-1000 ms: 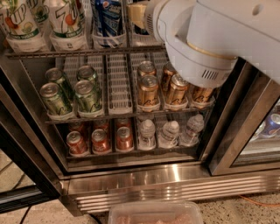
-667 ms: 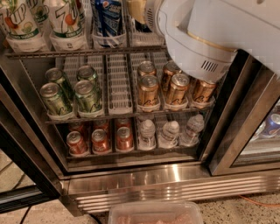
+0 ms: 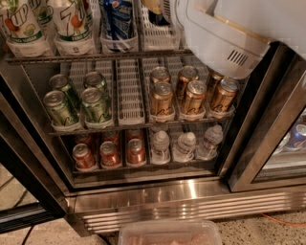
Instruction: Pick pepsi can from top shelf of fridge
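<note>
Pepsi can point(image 3: 158, 18) stands on top shelf point(image 3: 95, 56), touching or just beside the hand point(image 3: 167, 10); whether it grips cannot be told.

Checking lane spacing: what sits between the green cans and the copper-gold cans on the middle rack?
Camera view: a bare white slotted plastic lane tray separates the green cans from the copper-gold cans. The gripper is unseen, past the white arm housing upper right.

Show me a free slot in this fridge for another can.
The empty white slotted lane between the green cans and copper-gold cans is free. The bottom rack is packed. The hand is out of view beyond the white arm.
</note>
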Tool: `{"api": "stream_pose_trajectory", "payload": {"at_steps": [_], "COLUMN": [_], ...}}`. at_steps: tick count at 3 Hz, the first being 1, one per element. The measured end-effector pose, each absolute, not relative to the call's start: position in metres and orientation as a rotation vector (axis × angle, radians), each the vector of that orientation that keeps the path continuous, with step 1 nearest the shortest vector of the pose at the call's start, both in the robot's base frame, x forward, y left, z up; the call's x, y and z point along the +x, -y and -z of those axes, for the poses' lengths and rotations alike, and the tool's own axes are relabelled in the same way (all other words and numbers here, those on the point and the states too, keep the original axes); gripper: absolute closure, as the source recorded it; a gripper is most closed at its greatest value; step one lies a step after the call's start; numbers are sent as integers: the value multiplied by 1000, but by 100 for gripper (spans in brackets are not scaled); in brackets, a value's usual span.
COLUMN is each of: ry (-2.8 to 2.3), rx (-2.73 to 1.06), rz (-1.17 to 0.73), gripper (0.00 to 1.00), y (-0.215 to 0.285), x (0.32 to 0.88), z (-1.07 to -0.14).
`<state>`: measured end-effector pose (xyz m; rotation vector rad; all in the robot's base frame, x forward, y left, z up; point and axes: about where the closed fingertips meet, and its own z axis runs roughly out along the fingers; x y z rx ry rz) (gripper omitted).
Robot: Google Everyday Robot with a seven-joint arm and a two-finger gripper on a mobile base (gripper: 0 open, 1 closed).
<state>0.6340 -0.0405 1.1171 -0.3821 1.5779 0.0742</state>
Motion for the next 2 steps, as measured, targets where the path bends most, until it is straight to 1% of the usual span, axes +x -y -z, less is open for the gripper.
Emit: {"api": "stream_pose_trajectory", "payload": {"at_steps": [1,2], "ry": [-1585,-1632], "rx": [-407,-457], "rz": [-92,-85], "gripper": [100,100], "y": [35,30], "x": [619,600], "z": [-1116,-1094]}}
